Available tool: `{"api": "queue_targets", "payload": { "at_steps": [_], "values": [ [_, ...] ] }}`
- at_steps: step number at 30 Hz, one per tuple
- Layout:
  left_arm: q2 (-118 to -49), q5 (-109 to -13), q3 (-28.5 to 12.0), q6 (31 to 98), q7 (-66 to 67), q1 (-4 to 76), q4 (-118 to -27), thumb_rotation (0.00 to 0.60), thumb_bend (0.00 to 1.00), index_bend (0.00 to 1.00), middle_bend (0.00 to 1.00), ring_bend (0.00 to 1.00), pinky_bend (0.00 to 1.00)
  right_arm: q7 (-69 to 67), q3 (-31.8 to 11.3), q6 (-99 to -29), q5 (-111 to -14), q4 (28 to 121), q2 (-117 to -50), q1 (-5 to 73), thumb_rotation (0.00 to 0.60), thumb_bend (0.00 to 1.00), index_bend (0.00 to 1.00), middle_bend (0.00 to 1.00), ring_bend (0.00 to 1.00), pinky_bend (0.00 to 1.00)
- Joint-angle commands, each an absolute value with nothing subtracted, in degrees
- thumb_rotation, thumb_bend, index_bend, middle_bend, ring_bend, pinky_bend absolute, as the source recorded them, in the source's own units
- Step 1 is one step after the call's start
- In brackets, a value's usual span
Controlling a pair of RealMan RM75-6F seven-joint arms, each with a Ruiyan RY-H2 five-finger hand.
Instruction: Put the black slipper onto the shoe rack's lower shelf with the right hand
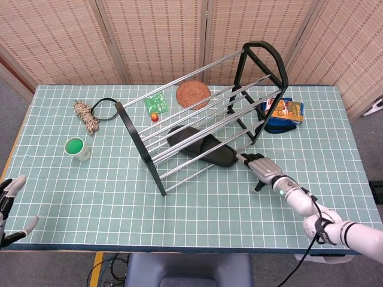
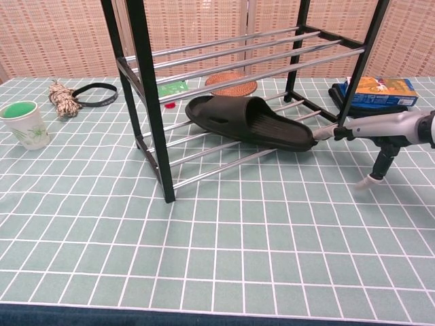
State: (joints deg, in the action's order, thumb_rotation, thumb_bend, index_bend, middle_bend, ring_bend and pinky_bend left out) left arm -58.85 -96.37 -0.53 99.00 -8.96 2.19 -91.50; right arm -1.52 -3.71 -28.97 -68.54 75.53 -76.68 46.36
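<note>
The right hand is held low over the counter, its arm reaching in from the lower right. Its fingers are stretched out flat and level, pointing leftward, with their tips touching the slipper's heel; nothing is gripped. The thumb is pointed down toward the counter. The left hand is seen at the lower left edge, fingers spread apart and holding nothing.

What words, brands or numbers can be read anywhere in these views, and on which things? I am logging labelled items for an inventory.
No text is legible in either view.
Orange and blue box: printing shows on its top, too small and blurred to read.
Green packet: some print, unreadable.
Green-topped cup: a leafy pattern only, no words.
Black slipper and shoe rack: no markings visible.
</note>
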Motion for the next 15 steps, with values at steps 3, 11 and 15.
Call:
{"api": "queue_targets", "payload": {
  "at_steps": [3, 11, 15],
  "values": [
    [-59.0, -97.2, -0.6, 101.8, -9.3, 0.6, -91.1, 0.600, 0.26, 0.08, 0.12, 0.09, 0.31, -1.3, -3.6, -28.9, -68.9, 76.0, -76.8, 46.7, 0.600, 0.18, 0.00, 0.00, 0.00, 0.04],
    [-59.2, -97.4, -1.0, 103.1, -9.5, -0.2, -90.8, 0.600, 0.26, 0.08, 0.12, 0.09, 0.31, -1.5, -3.4, -29.1, -69.6, 76.7, -77.0, 47.0, 0.600, 0.18, 0.00, 0.00, 0.00, 0.04],
    [-59.3, -97.2, -1.3, 104.0, -9.8, -0.7, -90.7, 0.600, 0.26, 0.08, 0.12, 0.09, 0.31, -1.4, -3.2, -29.2, -70.1, 77.2, -77.2, 47.1, 0.600, 0.18, 0.00, 0.00, 0.00, 0.04]
  ]
}}
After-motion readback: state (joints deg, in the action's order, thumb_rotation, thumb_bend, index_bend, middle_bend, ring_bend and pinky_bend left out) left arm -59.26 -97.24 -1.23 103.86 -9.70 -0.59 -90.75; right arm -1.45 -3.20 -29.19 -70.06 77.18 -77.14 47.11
